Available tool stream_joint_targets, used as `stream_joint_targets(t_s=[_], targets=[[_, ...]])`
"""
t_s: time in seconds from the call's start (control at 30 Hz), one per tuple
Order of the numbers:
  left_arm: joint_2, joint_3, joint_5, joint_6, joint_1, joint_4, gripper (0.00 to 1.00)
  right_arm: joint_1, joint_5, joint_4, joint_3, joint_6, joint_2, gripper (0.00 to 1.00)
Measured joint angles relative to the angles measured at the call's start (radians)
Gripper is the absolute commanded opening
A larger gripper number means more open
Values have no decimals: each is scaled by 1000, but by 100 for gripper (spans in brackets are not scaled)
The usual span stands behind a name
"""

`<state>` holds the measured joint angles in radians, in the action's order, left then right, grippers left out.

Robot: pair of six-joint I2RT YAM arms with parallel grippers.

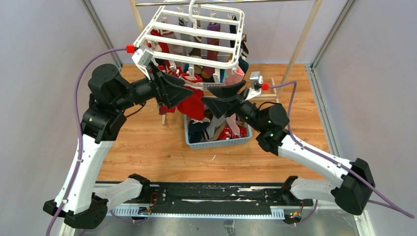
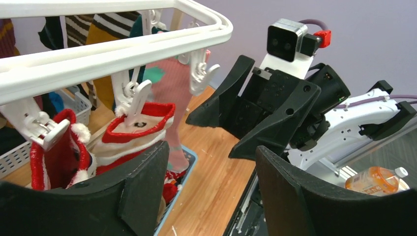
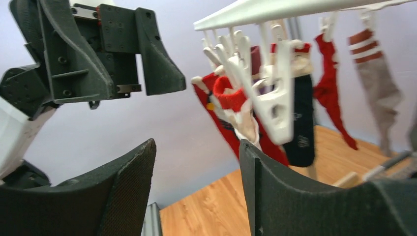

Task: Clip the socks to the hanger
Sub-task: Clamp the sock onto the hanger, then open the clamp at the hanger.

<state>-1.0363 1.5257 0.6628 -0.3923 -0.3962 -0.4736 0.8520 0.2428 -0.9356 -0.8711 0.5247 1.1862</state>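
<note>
The white hanger hangs at the top centre with several socks clipped under it. In the left wrist view its frame carries two red socks with white cuffs in clips. My left gripper is open and empty, just left of the hanging red socks; its jaws stand wide apart. My right gripper is open and empty, facing the left one under the hanger's front edge. In the right wrist view the clipped red socks hang just beyond its right finger.
A blue mesh basket with more socks stands on the wooden table below both grippers. The wood-and-metal rail stand rises behind. Grey walls close in left and right. An orange bottle lies off the table edge.
</note>
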Motion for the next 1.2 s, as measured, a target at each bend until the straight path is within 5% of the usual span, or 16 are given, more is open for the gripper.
stream_joint_targets(t_s=[0.43,0.8,1.2], targets=[[16,-1,1,7,0,-10,65,-59,-137,315,-42,-204,-95,73],[18,-1,4,7,0,-23,65,-54,-352,221,-58,-348,-68,68],[17,-1,7,0,0,-23,65,8,-360,188,-70,-421,-11,67]])
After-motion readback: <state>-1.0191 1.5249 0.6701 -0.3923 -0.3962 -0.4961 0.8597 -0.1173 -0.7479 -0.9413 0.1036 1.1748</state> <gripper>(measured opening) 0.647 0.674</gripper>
